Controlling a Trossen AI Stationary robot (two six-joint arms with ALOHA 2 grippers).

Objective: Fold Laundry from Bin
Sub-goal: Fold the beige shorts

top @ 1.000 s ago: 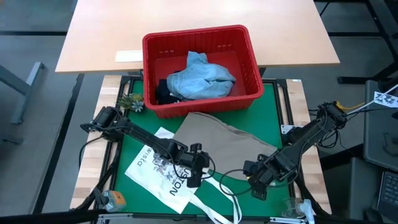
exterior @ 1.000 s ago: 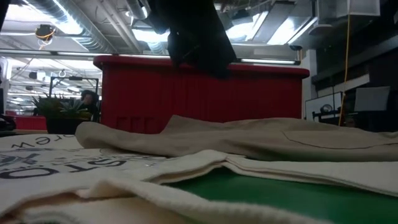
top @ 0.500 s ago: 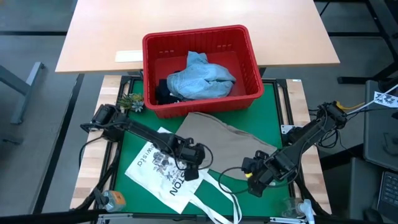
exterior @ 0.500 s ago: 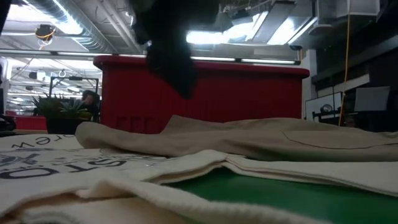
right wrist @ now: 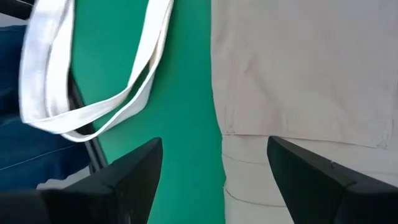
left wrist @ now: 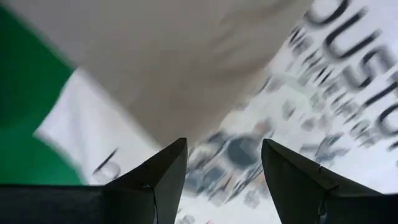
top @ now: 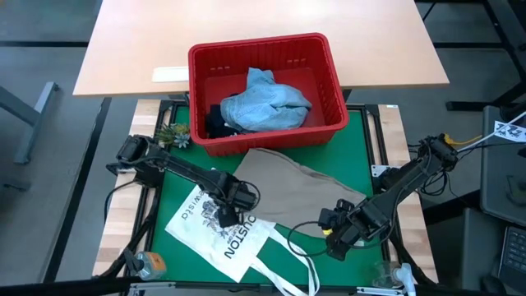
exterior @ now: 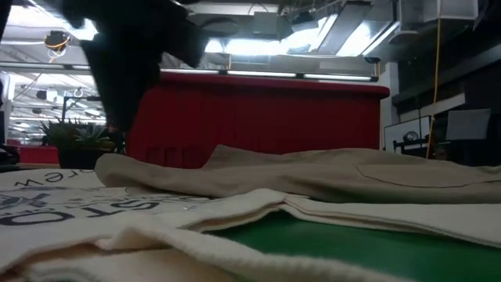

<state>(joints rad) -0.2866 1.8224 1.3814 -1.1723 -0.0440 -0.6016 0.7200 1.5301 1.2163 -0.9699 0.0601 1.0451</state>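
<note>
Green matting (top: 329,168) covers the work surface, and most of what matters lies on it. The red bin (top: 265,89) sits across the mat's far edge, overlapping onto the pale wooden tabletop (top: 131,41) behind, with light blue jeans (top: 267,103) heaped inside it and something dark (top: 218,122) tucked against their left side. Just in front of the bin, touching its near wall from where I look down, a beige garment (top: 292,185) is spread flat over the middle of the mat, running out toward the right edge. Its left border lies over a white tote bag (top: 215,234) printed in dark lettering, which takes up the mat's near left part; the bag's straps (top: 292,263) loop out toward the near edge.

The left gripper (top: 226,212) hangs low over the tote bag right beside the beige garment's left border, its two fingers (left wrist: 155,180) spread apart with nothing between them. The right gripper (top: 333,234) hovers near the mat's near right corner, at the garment's near border, fingers (right wrist: 124,180) wide apart too and holding nothing; under it I see bare mat, the cloth's hem and a strap.

A small green plant (top: 174,135) sits by the bin's near left corner.
</note>
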